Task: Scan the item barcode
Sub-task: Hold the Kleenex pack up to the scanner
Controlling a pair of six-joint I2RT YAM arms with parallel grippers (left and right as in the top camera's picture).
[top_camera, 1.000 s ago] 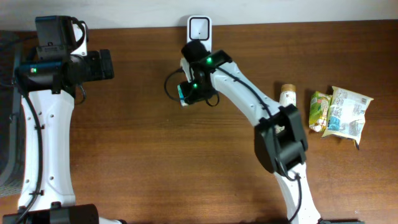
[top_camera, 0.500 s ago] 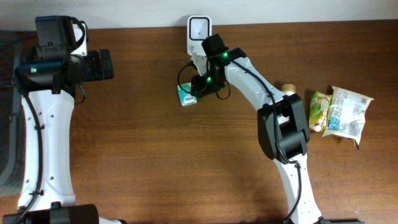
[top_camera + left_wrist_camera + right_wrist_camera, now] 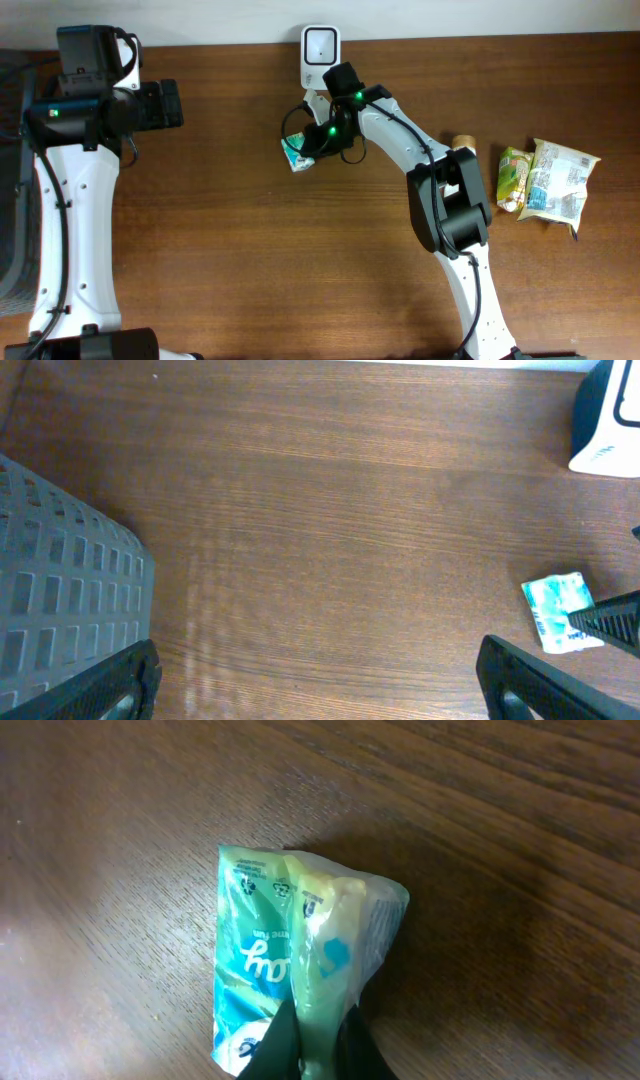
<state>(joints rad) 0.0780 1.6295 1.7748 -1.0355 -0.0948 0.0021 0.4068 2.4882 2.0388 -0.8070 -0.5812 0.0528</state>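
Right claw (image 3: 315,1042) is clamped tight on one edge of a crinkled teal-and-white plastic packet (image 3: 290,950). The packet sits low at the dark wooden desk (image 3: 250,250), near the white box-shaped scanner (image 3: 320,45) at the far edge. Left claw (image 3: 320,690) hangs spread wide, holding nothing, well apart from the packet.

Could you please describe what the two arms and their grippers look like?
Both the left arm and right arm have white links with black joint housings. Small green lights glow near each wrist, with thin black cables looping beside them. The left gripper and right gripper have black fingers.
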